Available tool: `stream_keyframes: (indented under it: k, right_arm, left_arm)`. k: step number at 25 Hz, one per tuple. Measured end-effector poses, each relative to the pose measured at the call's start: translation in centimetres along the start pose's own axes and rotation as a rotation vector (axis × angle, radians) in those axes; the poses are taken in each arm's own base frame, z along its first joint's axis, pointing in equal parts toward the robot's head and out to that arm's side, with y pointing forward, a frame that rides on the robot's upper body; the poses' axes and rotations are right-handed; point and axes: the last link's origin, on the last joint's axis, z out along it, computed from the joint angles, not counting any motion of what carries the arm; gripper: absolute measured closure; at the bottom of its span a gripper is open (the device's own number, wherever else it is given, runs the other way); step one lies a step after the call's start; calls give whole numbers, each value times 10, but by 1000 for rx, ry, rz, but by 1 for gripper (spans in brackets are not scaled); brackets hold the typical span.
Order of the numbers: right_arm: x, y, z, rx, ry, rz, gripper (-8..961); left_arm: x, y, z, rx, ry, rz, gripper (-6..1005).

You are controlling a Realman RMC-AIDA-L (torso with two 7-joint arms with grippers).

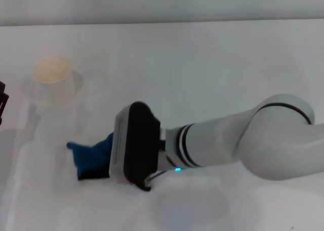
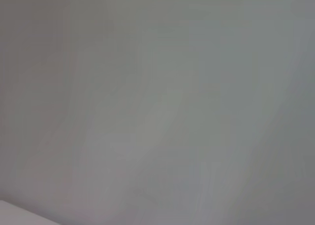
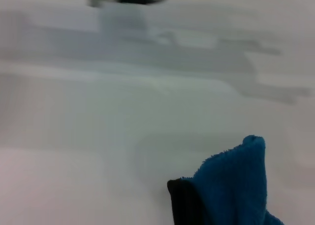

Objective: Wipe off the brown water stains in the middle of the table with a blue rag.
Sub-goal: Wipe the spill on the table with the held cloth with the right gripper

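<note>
On the near left part of the white table [image 1: 212, 69], the blue rag [image 1: 93, 157] is seen bunched up beneath the right gripper [image 1: 117, 163], whose black housing covers the cloth's right side. The right arm is stretched in low from the right edge of the scene. The fingers are closed on the rag. In the right wrist view the rag [image 3: 236, 188] is shown raised in a fold with its black edging [image 3: 184, 203] at the side. A paper cup [image 1: 52, 74] with a beige inside is set farther back on the left, well apart from the rag. No brown stain can be made out. The left arm is barely shown at the far left edge.
</note>
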Motion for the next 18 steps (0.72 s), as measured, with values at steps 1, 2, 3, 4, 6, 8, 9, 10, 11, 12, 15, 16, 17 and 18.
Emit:
stream_keyframes:
  k: [1, 2, 3, 4, 6, 8, 9, 10, 11, 12, 15, 16, 17, 18]
  right_arm:
    - [2, -3, 0, 11, 3, 10, 862]
    - [4, -8, -1, 23, 6, 23, 862]
    - [7, -12, -1, 35, 9, 35, 862]
    - [9, -16, -1, 48, 13, 48, 862]
    - [13, -26, -3, 73, 21, 70, 862]
    - [18, -35, -4, 98, 31, 96, 862]
    - [20, -40, -5, 109, 36, 109, 862]
    - [21, -43, -6, 118, 40, 120, 862]
    - [23, -47, -7, 126, 44, 133, 862]
    - [25, -50, -8, 131, 48, 147, 862]
    - [31, -55, -11, 135, 62, 193, 862]
    - [33, -56, -12, 134, 68, 210, 862]
    - [34, -56, -13, 130, 71, 222, 862]
    - [34, -55, -13, 124, 73, 225, 862]
  left_arm:
    - [0, 0, -1, 1, -1, 0, 119]
    - [0, -1, -2, 4, -2, -1, 119]
    - [-1, -1, -2, 6, -2, -1, 119]
    - [-1, -1, -3, 8, -3, -1, 119]
    - [-1, -2, -5, 11, -4, -2, 119]
    - [-1, -2, -5, 11, -4, -2, 120]
    - [-1, -2, -5, 11, -3, -2, 120]
    - [-1, -2, -5, 10, -1, -1, 120]
    - [0, -2, -5, 9, 2, 1, 120]
    - [1, -2, -5, 8, 7, 3, 120]
    - [2, -2, -5, 4, 14, 6, 120]
    - [3, -2, -4, 3, 16, 6, 120]
    - [3, -2, -4, 3, 16, 6, 119]
    - [3, -2, -3, 4, 18, 6, 119]
